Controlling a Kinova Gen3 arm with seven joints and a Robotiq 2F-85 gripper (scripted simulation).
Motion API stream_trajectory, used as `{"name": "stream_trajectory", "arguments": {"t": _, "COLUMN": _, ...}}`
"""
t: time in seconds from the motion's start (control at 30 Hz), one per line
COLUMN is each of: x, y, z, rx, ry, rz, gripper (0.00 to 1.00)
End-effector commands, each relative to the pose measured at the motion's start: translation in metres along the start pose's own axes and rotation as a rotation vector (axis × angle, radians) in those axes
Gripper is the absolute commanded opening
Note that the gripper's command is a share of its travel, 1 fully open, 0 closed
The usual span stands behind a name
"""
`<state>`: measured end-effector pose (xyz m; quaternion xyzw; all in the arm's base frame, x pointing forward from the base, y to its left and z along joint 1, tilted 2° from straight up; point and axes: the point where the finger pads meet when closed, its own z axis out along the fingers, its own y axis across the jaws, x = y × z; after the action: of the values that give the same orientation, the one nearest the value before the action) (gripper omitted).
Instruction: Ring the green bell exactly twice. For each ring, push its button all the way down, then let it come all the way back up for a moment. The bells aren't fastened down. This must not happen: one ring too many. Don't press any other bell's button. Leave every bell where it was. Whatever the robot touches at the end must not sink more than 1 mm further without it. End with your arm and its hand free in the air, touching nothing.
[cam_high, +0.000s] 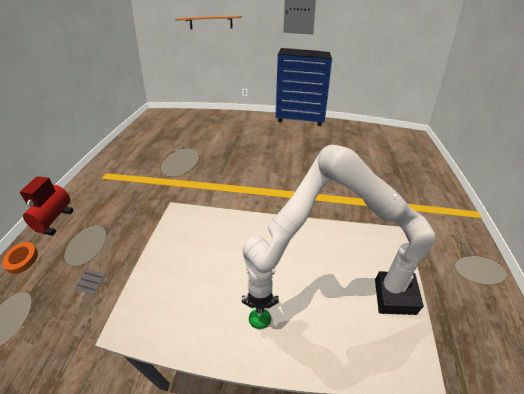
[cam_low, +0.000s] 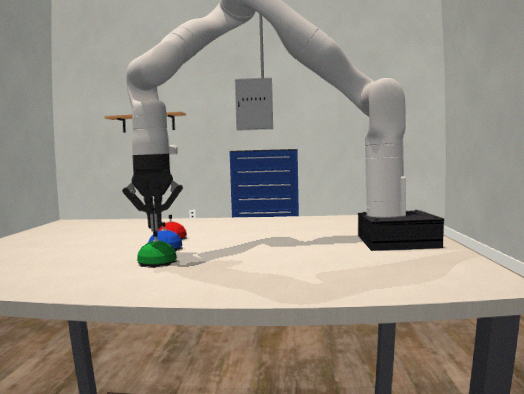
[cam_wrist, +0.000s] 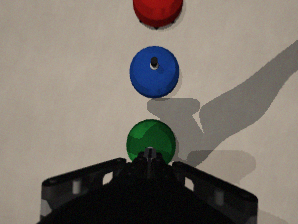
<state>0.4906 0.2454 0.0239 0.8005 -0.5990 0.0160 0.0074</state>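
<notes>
Glossy green dome bell (cam_wrist: 150, 139)

A workshop: blue tool cabinet (cam_high: 303, 85), red air compressor (cam_high: 44, 205), yellow floor line (cam_high: 210, 187), wall panel (cam_high: 299, 16).

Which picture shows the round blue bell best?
The wrist view: the round blue dome bell sits in plain sight from above, its small dark button showing on top. In the exterior view the blue bell is partly hidden behind the green dome bell. In the top view the arm covers it completely.
</notes>
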Motion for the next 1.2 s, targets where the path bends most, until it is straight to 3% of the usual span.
{"name": "stream_trajectory", "arguments": {"t": 0.0, "x": -0.0002, "y": -0.0007, "z": -0.0011, "rx": 0.002, "ry": 0.0, "rz": 0.0, "gripper": 0.0}}
{"name": "stream_trajectory", "arguments": {"t": 1.17, "x": 0.0, "y": -0.0012, "z": -0.0073, "rx": 0.002, "ry": 0.0, "rz": 0.0, "gripper": 0.0}}
